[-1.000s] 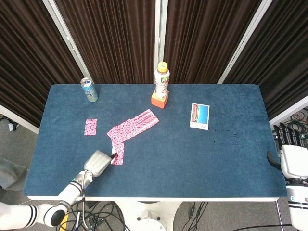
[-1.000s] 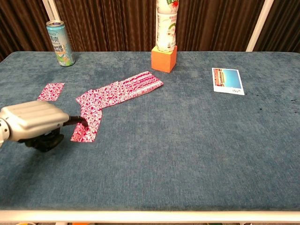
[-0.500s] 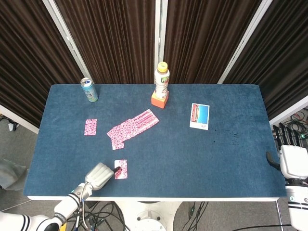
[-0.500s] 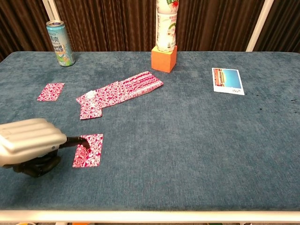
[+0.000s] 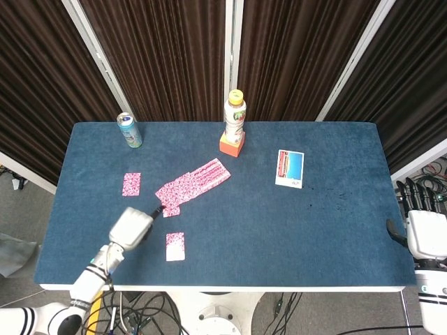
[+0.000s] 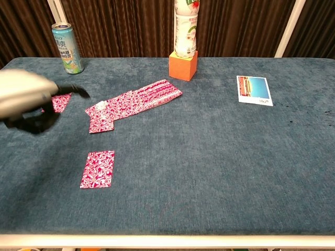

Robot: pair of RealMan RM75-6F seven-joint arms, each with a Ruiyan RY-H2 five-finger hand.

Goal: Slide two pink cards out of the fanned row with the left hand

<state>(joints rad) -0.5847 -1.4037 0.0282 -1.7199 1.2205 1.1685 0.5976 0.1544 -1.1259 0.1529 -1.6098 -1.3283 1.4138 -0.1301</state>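
Note:
The fanned row of pink cards point(image 5: 192, 184) point(image 6: 134, 101) lies left of the table's middle, running up toward the orange block. One pink card point(image 5: 175, 246) point(image 6: 98, 169) lies alone near the front edge. Another pink card point(image 5: 131, 184) point(image 6: 58, 102) lies alone to the fan's left, partly hidden by my hand in the chest view. My left hand point(image 5: 131, 227) point(image 6: 27, 97) hovers raised and blurred by the fan's near end, holding nothing, one dark finger stretched toward the fan and the rest curled under. My right hand point(image 5: 424, 234) stays off the table's right edge with fingers extended.
A drink can point(image 5: 129, 130) point(image 6: 67, 48) stands at the back left. A bottle point(image 5: 235, 115) point(image 6: 186, 26) stands on an orange block point(image 5: 231, 144) point(image 6: 183, 65) at the back centre. A blue picture card point(image 5: 290, 168) point(image 6: 254, 90) lies right of centre.
My left hand dragged one pink card from the fan's near end to the front edge, then let it go, lifted and moved back toward the fan.

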